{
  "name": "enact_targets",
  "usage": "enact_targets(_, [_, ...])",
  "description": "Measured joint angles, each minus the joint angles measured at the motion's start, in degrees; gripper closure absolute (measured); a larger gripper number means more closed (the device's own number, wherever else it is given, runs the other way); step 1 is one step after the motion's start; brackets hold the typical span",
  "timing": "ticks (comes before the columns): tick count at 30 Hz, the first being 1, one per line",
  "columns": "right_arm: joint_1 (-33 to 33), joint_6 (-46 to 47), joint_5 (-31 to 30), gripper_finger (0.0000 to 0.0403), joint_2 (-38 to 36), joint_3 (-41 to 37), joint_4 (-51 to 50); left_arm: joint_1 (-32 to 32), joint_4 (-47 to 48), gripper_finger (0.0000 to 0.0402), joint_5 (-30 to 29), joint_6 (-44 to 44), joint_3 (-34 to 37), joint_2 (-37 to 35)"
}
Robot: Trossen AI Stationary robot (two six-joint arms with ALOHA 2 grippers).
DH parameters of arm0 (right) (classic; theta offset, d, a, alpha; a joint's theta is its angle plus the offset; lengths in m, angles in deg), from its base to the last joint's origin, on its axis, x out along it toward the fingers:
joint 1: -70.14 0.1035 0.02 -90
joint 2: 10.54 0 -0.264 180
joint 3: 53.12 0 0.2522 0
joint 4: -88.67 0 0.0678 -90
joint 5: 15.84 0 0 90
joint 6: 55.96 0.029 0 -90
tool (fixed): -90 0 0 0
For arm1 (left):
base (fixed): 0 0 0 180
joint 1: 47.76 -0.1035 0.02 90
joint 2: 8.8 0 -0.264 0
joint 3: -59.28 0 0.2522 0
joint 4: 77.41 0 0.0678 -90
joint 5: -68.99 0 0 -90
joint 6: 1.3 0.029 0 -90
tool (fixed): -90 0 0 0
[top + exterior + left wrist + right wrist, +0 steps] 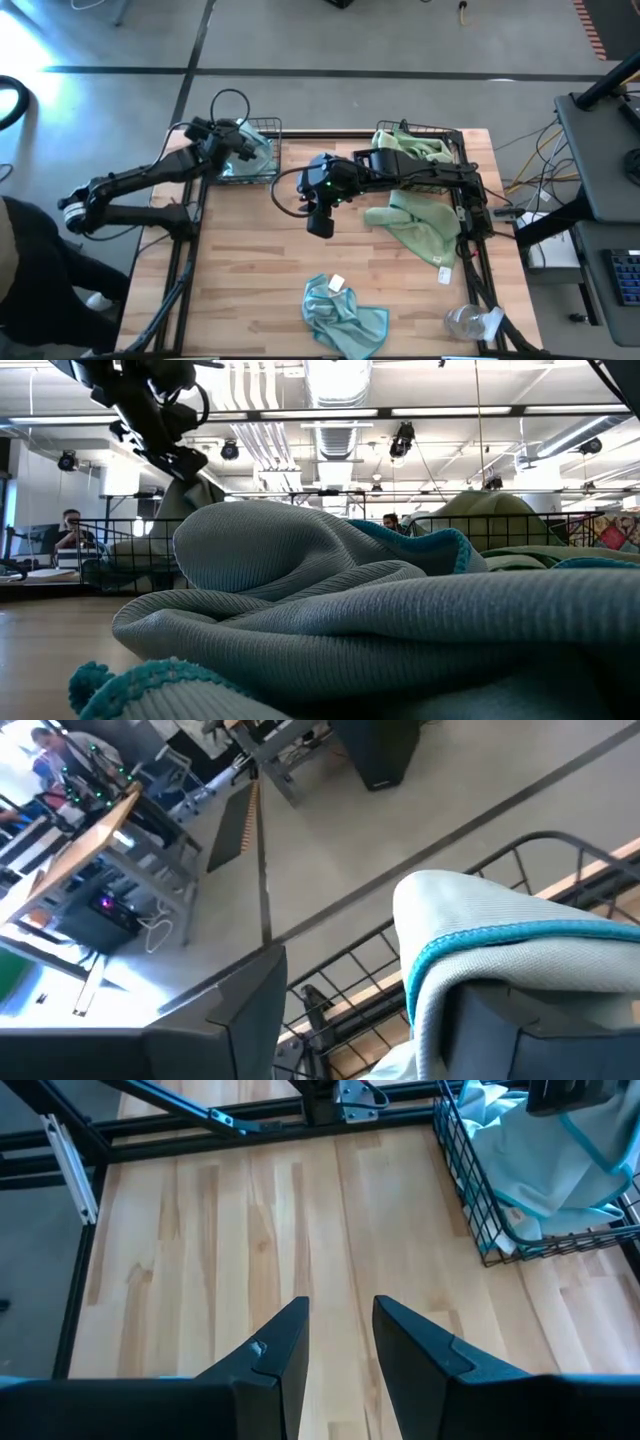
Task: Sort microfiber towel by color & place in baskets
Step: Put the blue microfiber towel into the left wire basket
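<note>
From above, the left tool (pixel 240 140) hangs over the left basket (pixel 268 128), a light blue towel (pixel 250 155) beneath it. Its wrist view shows that towel (pixel 470 935) draped beside parted fingers (grip unclear). The right tool (pixel 340 1335), open and empty, hovers over bare surface (pixel 250 1210).

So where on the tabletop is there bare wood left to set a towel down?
Bare wood fills the table's near left, below the left basket, left of the blue towel. A smaller strip lies between the baskets, partly under the right gripper. The right side is crowded: green towel, right basket, plastic wrapper.
</note>
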Motion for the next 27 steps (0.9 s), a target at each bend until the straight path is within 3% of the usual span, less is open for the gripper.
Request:
enact_targets(12, [0.0, -0.4, 0.0, 0.0296, 0.0, 0.0, 0.0, -7.8, -3.7, 0.0153, 0.0, 10.8, -4.1, 1.7])
enact_targets(18, [0.0, -0.4, 0.0, 0.0295, 0.0, 0.0, 0.0, -7.4, 9.6, 0.0142, 2.5, -1.3, -11.0, 3.5])
enact_targets(27, [0.0, -0.9, 0.0, 0.0295, 0.0, 0.0, -1.5, -7.4, 31.2, 0.0141, 5.9, -2.6, -20.3, 8.3])
